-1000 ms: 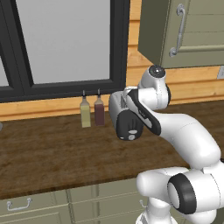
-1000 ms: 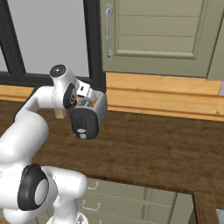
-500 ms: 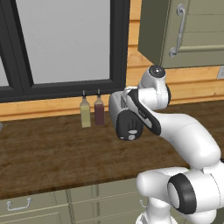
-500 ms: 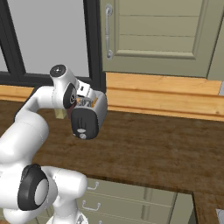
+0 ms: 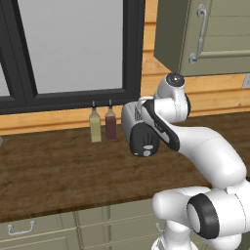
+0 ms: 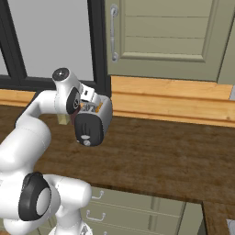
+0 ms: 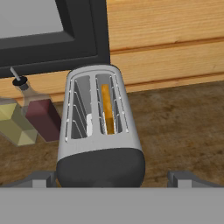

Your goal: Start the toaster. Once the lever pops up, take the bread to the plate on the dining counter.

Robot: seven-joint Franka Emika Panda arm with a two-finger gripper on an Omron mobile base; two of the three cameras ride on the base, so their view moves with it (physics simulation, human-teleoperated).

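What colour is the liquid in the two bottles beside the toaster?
One bottle is dark red, the other yellowish; clearest in the hand view.

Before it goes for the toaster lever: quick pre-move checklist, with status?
1. Gripper open: ok, fingers spread wide either side of the toaster's near end.
2. Gripper empty: ok, nothing between the fingers.
3. Bread loaded: ok, one slice sits low in the right-hand slot as the hand view shows it; the other slot has none.
4. Toaster upright on the counter: ok.
5. Lever position: down, the dark end panel shows a light lever low down, just above the knob.
6. Side clearance: not ok, the two bottles stand close beside the toaster, so approach from the panel end.
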